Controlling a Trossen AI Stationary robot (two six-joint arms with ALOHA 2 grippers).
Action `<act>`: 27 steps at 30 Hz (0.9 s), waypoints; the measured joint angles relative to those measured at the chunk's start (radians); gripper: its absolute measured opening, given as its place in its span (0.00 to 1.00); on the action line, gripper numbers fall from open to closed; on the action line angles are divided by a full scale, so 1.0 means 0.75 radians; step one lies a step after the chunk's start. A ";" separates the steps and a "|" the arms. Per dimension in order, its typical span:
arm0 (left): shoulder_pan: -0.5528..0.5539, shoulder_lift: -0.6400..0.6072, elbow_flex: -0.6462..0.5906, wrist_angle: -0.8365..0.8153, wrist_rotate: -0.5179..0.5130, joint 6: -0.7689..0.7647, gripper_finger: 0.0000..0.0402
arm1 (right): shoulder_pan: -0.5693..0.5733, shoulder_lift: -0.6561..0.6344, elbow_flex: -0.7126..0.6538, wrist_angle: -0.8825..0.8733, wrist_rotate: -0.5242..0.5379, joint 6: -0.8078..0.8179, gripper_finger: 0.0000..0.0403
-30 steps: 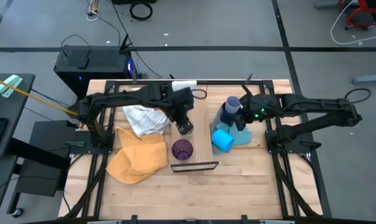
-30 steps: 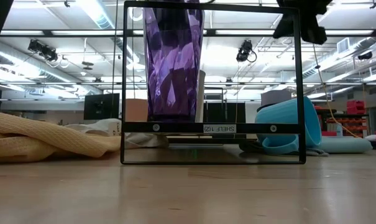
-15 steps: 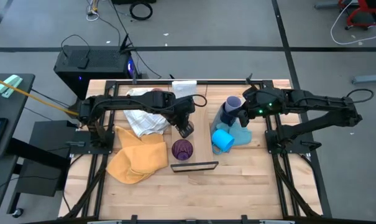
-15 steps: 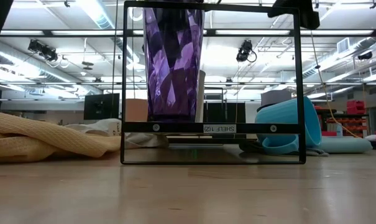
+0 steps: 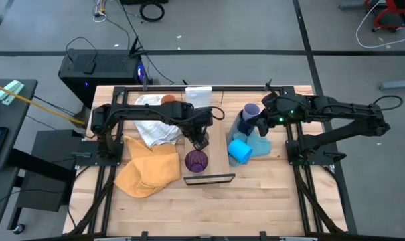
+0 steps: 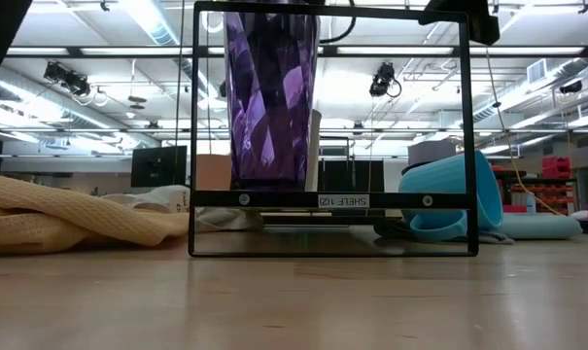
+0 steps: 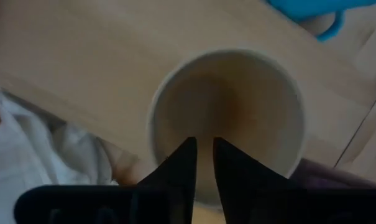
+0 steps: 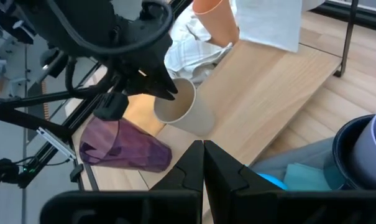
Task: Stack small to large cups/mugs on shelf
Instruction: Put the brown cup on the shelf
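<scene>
A: What sits nearest the counter's (image 5: 256, 191) front edge?

B: The shelf's black metal frame (image 6: 330, 199), with the dark purple tumbler (image 5: 196, 161) upright on the shelf (image 5: 217, 130) plank just behind it. In the low view the tumbler fills the frame's left half.

A: And beside it?

B: A yellow cloth (image 5: 147, 167) lies bunched on the left side. On the right side the light blue mug (image 5: 239, 150) lies tipped over on a blue cloth (image 5: 262, 142).

A: Where is the left tool?

B: The left tool (image 5: 199, 139) is over the plank just behind the tumbler, above the tan cup (image 8: 183, 110), which stands on the plank. Its own camera looks straight down into the cup (image 7: 228, 124), with the two fingers nearly together, both fingertips (image 7: 186, 155) showing over the cup's inside. Whether it grips the rim I cannot tell.

A: Farther back?

B: A white cloth (image 5: 155, 127) lies left of the plank, crowding its edge. The orange cup (image 8: 215, 20) and a small white box (image 5: 198, 96) are at the far end. The lavender cup (image 5: 252, 111) sits inside the navy mug (image 5: 242, 126) on the right.

A: The right tool?

B: The right tool (image 5: 267, 115) hovers by that pair, fingers closed on nothing.
</scene>
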 joint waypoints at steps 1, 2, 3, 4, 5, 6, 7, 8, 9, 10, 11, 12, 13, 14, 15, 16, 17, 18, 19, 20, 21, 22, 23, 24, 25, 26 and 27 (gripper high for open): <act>0.000 0.004 0.001 0.004 -0.001 0.000 0.14 | 0.001 0.000 0.000 -0.001 -0.001 -0.001 0.04; 0.000 0.007 0.002 0.006 0.000 0.000 0.14 | 0.001 0.001 0.000 0.000 -0.001 -0.002 0.04; 0.000 0.009 0.001 -0.002 0.000 0.000 0.14 | 0.001 0.000 0.000 0.000 -0.001 -0.002 0.04; 0.000 0.010 -0.001 -0.010 0.000 0.000 0.14 | 0.000 0.000 0.000 0.001 -0.001 -0.003 0.04; 0.000 0.010 0.000 -0.006 0.000 0.001 0.14 | 0.001 0.000 0.000 0.000 -0.001 -0.003 0.04; -0.001 0.009 0.001 0.000 0.000 0.000 0.14 | 0.000 0.000 0.000 0.000 -0.001 -0.003 0.04; -0.001 0.009 0.001 -0.002 0.000 -0.001 0.14 | 0.000 0.000 0.000 0.000 -0.001 -0.004 0.04; -0.001 0.009 0.001 -0.008 0.000 -0.001 0.14 | 0.000 0.001 0.000 0.001 -0.001 -0.008 0.04; -0.001 0.010 0.001 -0.009 0.000 -0.001 0.14 | 0.000 0.001 0.000 0.001 -0.001 -0.011 0.04; 0.000 0.009 0.001 -0.010 0.000 -0.001 0.14 | 0.000 0.000 0.000 0.001 -0.001 -0.013 0.04; 0.001 0.009 0.001 -0.012 0.000 0.000 0.13 | 0.000 0.000 0.000 0.001 -0.001 -0.014 0.04; 0.002 0.009 0.001 -0.017 0.000 0.000 0.13 | -0.001 0.000 0.000 0.001 -0.001 -0.015 0.04; 0.002 0.009 0.001 -0.026 0.000 -0.001 0.13 | -0.001 0.000 0.000 0.001 -0.001 -0.016 0.04; 0.002 0.009 0.001 -0.034 0.000 -0.001 0.13 | -0.001 0.000 0.000 0.001 -0.001 -0.017 0.04; 0.002 0.009 0.001 -0.037 0.000 -0.001 0.13 | -0.001 0.000 0.000 0.001 -0.001 -0.018 0.04; 0.002 0.009 0.001 -0.039 0.000 -0.001 0.13 | -0.001 0.001 -0.001 0.001 -0.001 -0.019 0.04; 0.002 0.009 0.001 -0.043 0.000 -0.001 0.13 | -0.001 0.001 -0.001 0.001 -0.001 -0.019 0.04; 0.002 0.009 0.001 -0.046 0.001 -0.001 0.13 | -0.001 0.000 -0.001 0.001 -0.001 -0.021 0.04; 0.002 0.009 0.001 -0.044 0.000 -0.001 0.13 | -0.001 0.000 -0.001 0.001 -0.001 -0.023 0.04; 0.002 0.009 0.001 -0.045 0.001 0.000 0.13 | -0.001 0.001 -0.001 0.001 -0.001 -0.023 0.04; 0.003 0.009 0.001 -0.049 0.001 0.000 0.13 | -0.001 0.000 -0.001 0.001 -0.001 -0.024 0.04; 0.003 0.009 0.001 -0.053 0.001 0.000 0.12 | -0.001 0.000 -0.001 0.001 -0.001 -0.024 0.04; 0.003 0.009 0.001 -0.057 0.001 -0.001 0.12 | -0.001 0.000 -0.001 0.001 -0.001 -0.024 0.04; 0.003 0.009 0.001 -0.060 0.000 -0.001 0.12 | -0.001 0.001 -0.001 0.001 -0.001 -0.025 0.04; 0.002 0.009 0.001 -0.065 0.001 -0.001 0.12 | -0.001 0.001 -0.001 0.001 -0.001 -0.026 0.04; 0.002 0.009 0.001 -0.075 0.001 0.000 0.12 | -0.001 0.000 -0.001 0.001 -0.001 -0.027 0.04; 0.002 0.009 0.001 -0.081 0.001 0.001 0.12 | -0.001 0.001 -0.001 0.001 -0.001 -0.027 0.04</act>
